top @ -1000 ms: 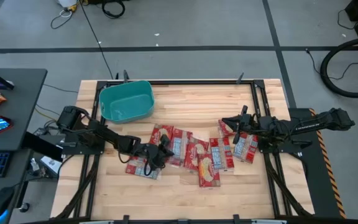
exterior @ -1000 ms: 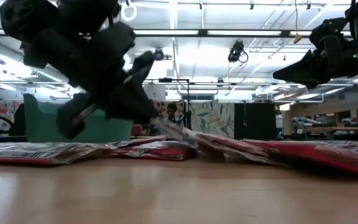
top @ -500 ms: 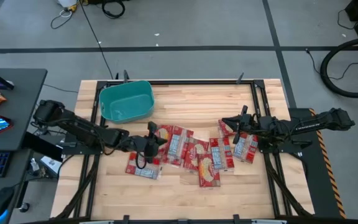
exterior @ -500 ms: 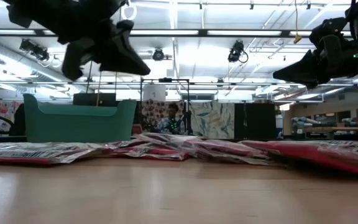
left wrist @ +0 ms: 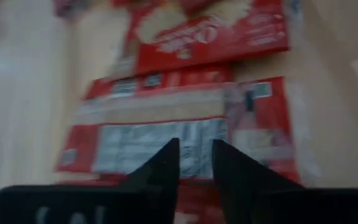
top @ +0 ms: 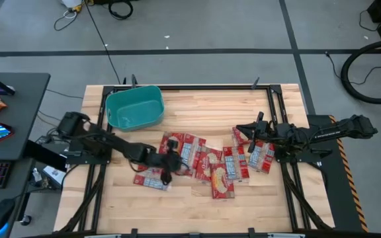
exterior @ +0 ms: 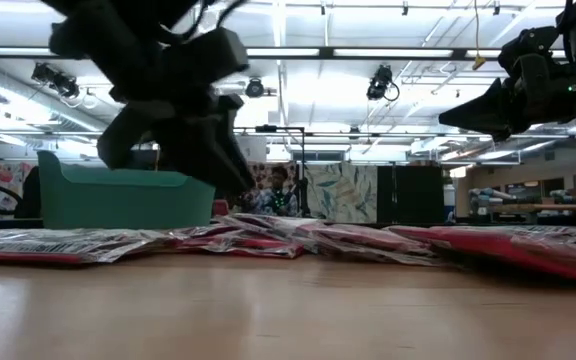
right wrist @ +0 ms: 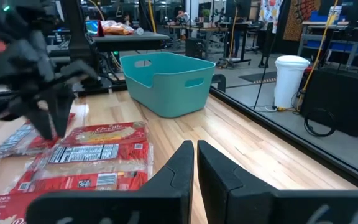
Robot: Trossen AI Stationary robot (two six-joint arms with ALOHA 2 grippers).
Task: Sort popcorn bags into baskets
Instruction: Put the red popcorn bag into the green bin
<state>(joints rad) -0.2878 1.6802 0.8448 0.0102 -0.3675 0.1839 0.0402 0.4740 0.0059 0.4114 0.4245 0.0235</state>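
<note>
Left pincer point(top: 166, 160), narrowly parted, empty, hovers over overlapping flat red popcorn bags point(top: 197, 157) at centre frame; it risks pinching two. Teal plastic tub point(top: 134, 108) waits upper left.

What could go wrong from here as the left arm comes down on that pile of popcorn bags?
1. The flat red popcorn bags overlap, so the left pincer, hovering over them with its fingers a little apart, might pinch two at once or drag neighbours.
2. The teal plastic tub looks empty and sits apart from the pile, so a loosely held bag could drop on the way.
3. The right pincer waits above the pile's other end; reaching there risks a clash.
</note>
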